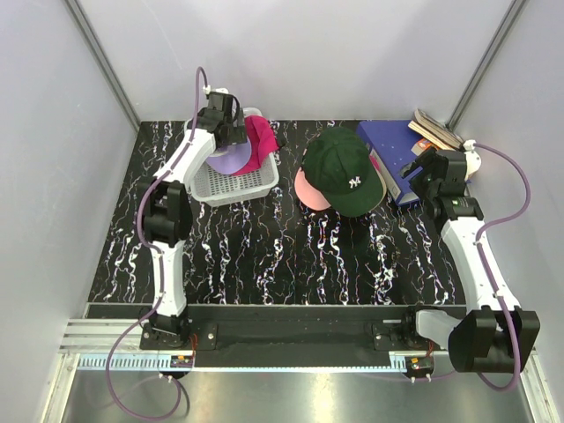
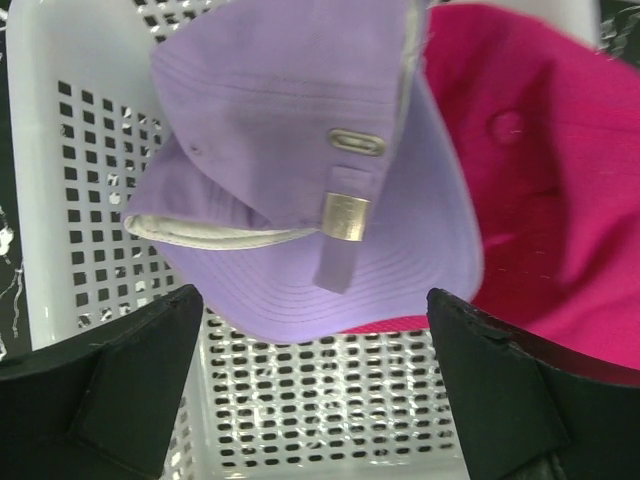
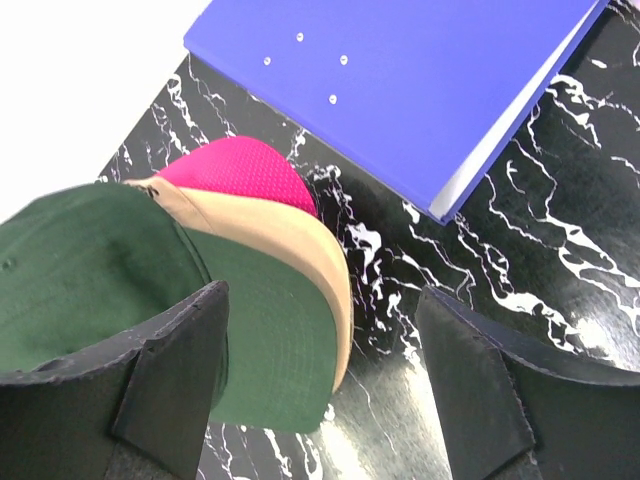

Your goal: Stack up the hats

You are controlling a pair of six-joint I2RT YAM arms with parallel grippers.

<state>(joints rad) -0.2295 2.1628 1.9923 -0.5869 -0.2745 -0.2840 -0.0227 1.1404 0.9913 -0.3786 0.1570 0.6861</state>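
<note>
A dark green cap with a white logo (image 1: 342, 172) tops a pile at mid-table, over a tan brim (image 1: 381, 199) and a light pink cap (image 1: 308, 190). In the right wrist view the green brim (image 3: 260, 340) lies on the tan brim (image 3: 285, 232), with magenta mesh (image 3: 240, 170) beneath. My right gripper (image 1: 412, 169) (image 3: 322, 290) is open and empty just right of the pile. A lavender cap (image 1: 229, 159) (image 2: 300, 150) and a magenta cap (image 1: 261, 141) (image 2: 545, 200) lie in the grey mesh basket (image 1: 236, 187) (image 2: 310, 410). My left gripper (image 1: 231, 132) (image 2: 312, 300) is open above the lavender cap.
A blue binder (image 1: 392, 152) (image 3: 400, 80) lies at the back right beside the pile, with a book (image 1: 435, 130) behind it. White walls close in the back and sides. The tabletop is black marble pattern (image 1: 291, 256).
</note>
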